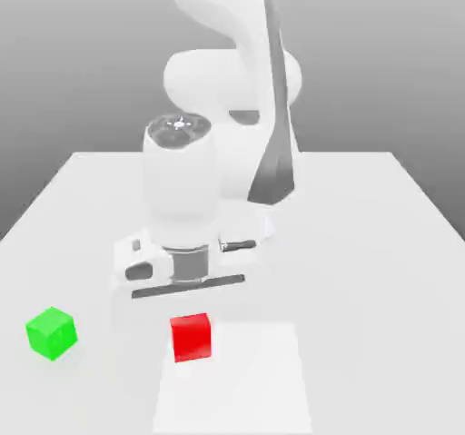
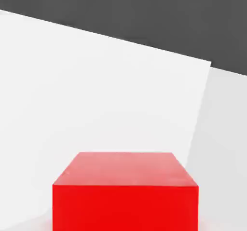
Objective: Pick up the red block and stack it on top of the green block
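1. Gripper (image 1: 189, 311) and hand body point downward over the pale table (image 1: 381, 324) in the exterior view, directly above the red block (image 1: 191, 338). How far open it is, I cannot tell, nor whether it has hold of the block.
2. The red block is upright, just below the hand body, and overlaps the far left corner of the bright white square (image 1: 241, 383) as the exterior view shows it. Whether it touches the surface beneath is unclear.
3. In the hand view, the block's top and one side face the camera, with white surface and a dark grey area (image 2: 144, 13) beyond.
4. The green block (image 1: 52, 333) sits on the table toward the exterior view's left, turned so that an edge faces the camera. It is well apart from the red block, and nothing is stacked on it.
5. The white arm (image 1: 218, 79) reaches down from behind, its wrist above the hand body.
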`<state>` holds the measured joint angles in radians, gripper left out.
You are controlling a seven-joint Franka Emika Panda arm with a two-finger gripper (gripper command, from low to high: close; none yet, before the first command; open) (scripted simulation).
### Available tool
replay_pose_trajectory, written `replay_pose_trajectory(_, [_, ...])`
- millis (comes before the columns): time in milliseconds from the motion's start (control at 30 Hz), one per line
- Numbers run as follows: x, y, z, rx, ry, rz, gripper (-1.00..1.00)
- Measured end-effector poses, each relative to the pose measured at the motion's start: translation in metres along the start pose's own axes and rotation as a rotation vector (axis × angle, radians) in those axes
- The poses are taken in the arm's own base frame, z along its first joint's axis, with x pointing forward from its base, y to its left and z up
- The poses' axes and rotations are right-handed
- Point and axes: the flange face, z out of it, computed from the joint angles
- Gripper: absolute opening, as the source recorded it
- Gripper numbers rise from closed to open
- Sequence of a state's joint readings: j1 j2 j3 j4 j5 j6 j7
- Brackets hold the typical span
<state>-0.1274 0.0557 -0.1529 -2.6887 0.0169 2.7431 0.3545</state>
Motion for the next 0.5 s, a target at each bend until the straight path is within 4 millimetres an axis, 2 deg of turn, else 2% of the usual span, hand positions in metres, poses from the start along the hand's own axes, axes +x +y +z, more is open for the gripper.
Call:
replay_pose_trajectory(100, [0.033,0.082,-0.015,-0.001,0.0,0.146,-1.0])
replay_pose_trajectory(200, [0.048,0.165,-0.025,0.002,-0.001,0.28,-1.0])
replay_pose_trajectory(267, [0.052,0.168,-0.012,0.003,-0.001,0.272,-1.0])
replay_pose_trajectory(367, [0.052,0.167,0.021,0.003,-0.001,0.266,-1.0])
replay_pose_trajectory(400, [0.052,0.167,0.03,0.003,-0.001,0.266,1.0])
replay_pose_trajectory(500, [0.052,0.167,0.03,0.003,-0.001,0.266,1.0])
